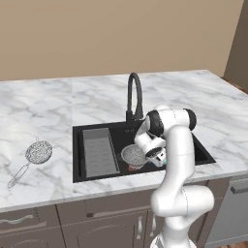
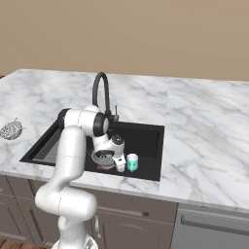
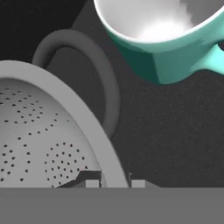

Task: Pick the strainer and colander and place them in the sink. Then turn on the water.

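1. I see the pincer [image 3: 113, 181] down inside the large black rectangular recessed sink [image 1: 203, 152], its two dark tips drawn close together on the rim of the grey perforated metal colander [image 3: 48, 144]; one tip sits inside the rim and one just outside, so I read it as clamped on that rim.
2. From my left base camera, the colander [image 1: 133, 155] sits in the middle of the basin, just right of the grey ribbed rack [image 1: 99, 150] that fills the sink's left end.
3. In the hand camera, one dark loop handle [image 3: 94, 74] of the colander arches off the rim, over the dark sink floor.
4. A teal mug with a white interior [image 3: 168, 39] is near the colander, apart from it in the hand camera; in my right base camera the mug [image 2: 132, 162] stands in the basin just right of the colander [image 2: 103, 156].
5. The small round fine-mesh silver strainer on its long thin wire handle [image 1: 38, 152] lies on the white marble counter [image 1: 43, 111], well left of the sink, handle pointing toward the front edge.
6. The tall black arched faucet [image 1: 134, 94] stands behind the basin.
7. I can read no brand, label or writing on any item.
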